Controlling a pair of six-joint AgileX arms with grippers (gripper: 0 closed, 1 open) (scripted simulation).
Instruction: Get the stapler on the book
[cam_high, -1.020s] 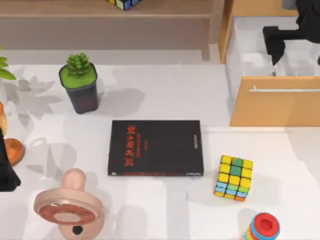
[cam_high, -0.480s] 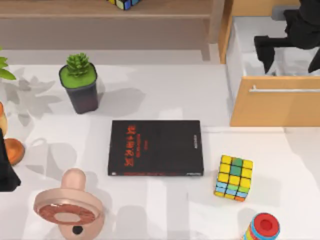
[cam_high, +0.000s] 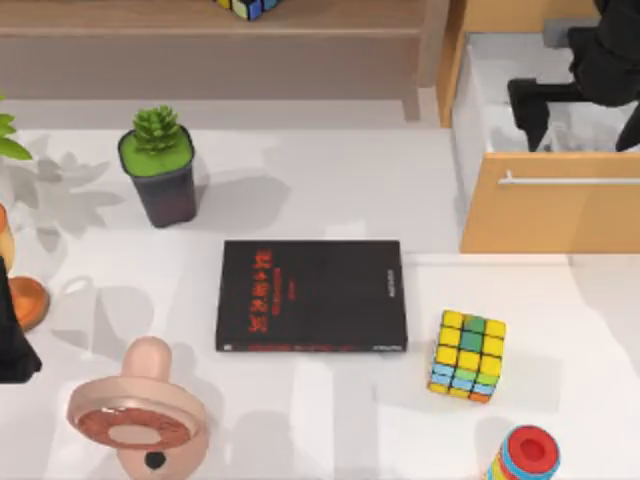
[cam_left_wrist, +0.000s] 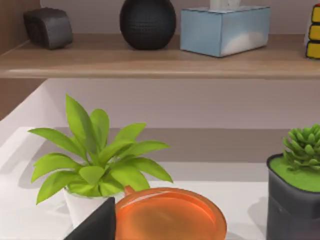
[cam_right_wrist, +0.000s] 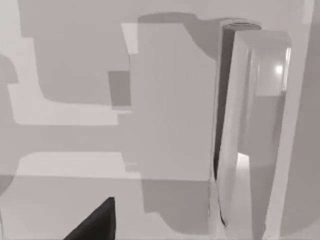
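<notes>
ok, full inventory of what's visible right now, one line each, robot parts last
book: 1, black with red lettering, flat at table centre
stapler: 1, pale grey-white bar, in the drawer below the right gripper
drawer: 1, wooden front, white inside, open at far right
succulent: 1, green in a dark pot, beyond the book to its left
leafy plant: 1, green in a white pot, left edge
orange dish: 1, left edge
puzzle cubes: 2, multicoloured, one right of the book, one on the shelf
pink ring-shaped object: 1, near left
striped object: 1, red and blue, near right
shelf: 1, wooden, at the back
left gripper: black, parked at left edge
right gripper: black, over the open drawer
</notes>
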